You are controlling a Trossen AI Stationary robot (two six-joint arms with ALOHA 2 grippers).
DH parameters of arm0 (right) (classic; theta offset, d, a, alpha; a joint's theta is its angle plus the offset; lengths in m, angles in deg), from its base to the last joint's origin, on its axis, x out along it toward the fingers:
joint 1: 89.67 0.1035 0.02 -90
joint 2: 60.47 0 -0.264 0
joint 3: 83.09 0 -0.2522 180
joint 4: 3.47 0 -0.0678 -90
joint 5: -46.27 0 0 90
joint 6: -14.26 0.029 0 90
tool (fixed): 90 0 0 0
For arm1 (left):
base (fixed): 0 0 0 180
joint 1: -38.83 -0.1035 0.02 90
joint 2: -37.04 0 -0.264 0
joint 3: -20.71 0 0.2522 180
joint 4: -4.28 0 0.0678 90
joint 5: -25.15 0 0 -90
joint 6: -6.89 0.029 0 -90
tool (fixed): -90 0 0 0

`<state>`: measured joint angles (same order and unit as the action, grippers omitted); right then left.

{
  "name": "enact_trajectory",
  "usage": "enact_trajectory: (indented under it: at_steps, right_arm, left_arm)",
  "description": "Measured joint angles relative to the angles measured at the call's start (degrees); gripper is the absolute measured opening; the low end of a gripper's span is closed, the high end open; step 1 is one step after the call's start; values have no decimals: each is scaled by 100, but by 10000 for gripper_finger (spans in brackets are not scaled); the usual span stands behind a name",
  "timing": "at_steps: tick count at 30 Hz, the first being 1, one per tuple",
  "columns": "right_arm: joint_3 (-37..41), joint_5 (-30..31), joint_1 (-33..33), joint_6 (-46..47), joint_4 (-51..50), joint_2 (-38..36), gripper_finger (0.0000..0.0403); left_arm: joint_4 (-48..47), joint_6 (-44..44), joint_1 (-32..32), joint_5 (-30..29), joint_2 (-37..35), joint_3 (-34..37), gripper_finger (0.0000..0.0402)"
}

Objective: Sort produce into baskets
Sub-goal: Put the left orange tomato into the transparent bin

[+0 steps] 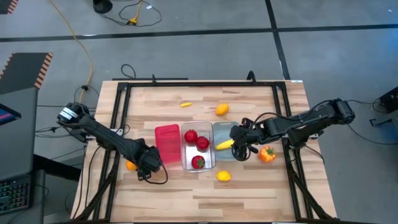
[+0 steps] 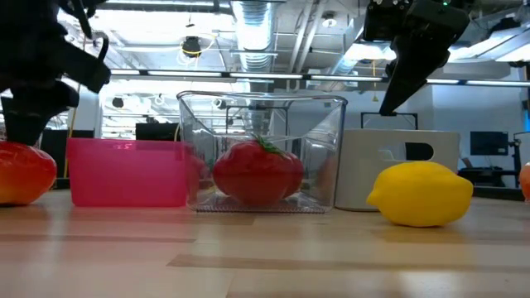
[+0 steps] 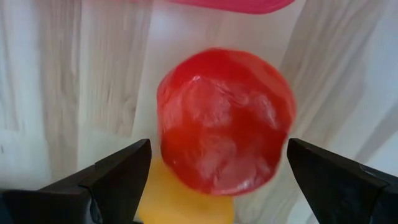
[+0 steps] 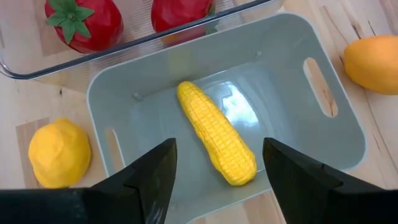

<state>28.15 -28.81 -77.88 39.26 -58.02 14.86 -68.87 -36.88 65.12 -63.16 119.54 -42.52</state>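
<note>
High view: three rectangular plastic baskets side by side on the wooden worktop [image 1: 249,193]. Red plastic basket [image 1: 166,144] on the left, clear plastic basket [image 1: 198,149] in the middle holding three red round toy fruits [image 1: 198,162], pale blue plastic basket [image 1: 224,140] on the right holding a yellow ribbed toy corn cob [image 1: 224,144]. Loose on the worktop: yellow toy lemon [image 1: 223,176] near the front, orange-red toy pepper [image 1: 267,154] just right of the blue basket, orange oval toy fruit [image 1: 222,110] and small yellow elongated piece [image 1: 185,104] toward the back. Left claw [image 1: 148,163] beside the red basket; right claw [image 1: 239,144] over the blue basket.

Low view: clear basket centred, red basket left of it, lemon at right; claw states not readable here.

Left wrist view: left claw fingers spread wide, nothing pinched; red-and-yellow smooth toy fruit [image 3: 224,121] between and below them, on the worktop just outside the red basket.

Right wrist view: right claw fingers spread apart, empty, above the corn cob lying diagonally on the basket floor.

Handling judgement: light, hollow, glossy plastic, likely slippery; grip across the widest middle, centred, to prevent squirting out
</note>
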Motion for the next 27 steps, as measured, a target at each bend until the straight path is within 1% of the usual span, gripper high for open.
enact_trajectory:
  at_steps: [4, 10, 18, 24, 27]
  right_arm:
    - [0, 0, 0, 0, 0, 0, 266]
    - [0, 0, 0, 0, 4, 0, 266]
    - [0, 0, 7, -1, 9, 0, 266]
    - [0, 0, 7, 1, 9, 0, 266]
    - [0, -2, 7, 1, 9, 0, 266]
  left_arm:
    - [345, -152, -1, 1, 0, 208, 364]
    - [583, -921, 0, -77, 0, 223, 364]
    - [699, -1005, -2, -259, 0, 223, 364]
    - [701, -1095, -2, -255, 0, 223, 364]
    - [703, -1216, -2, -242, 0, 223, 357]
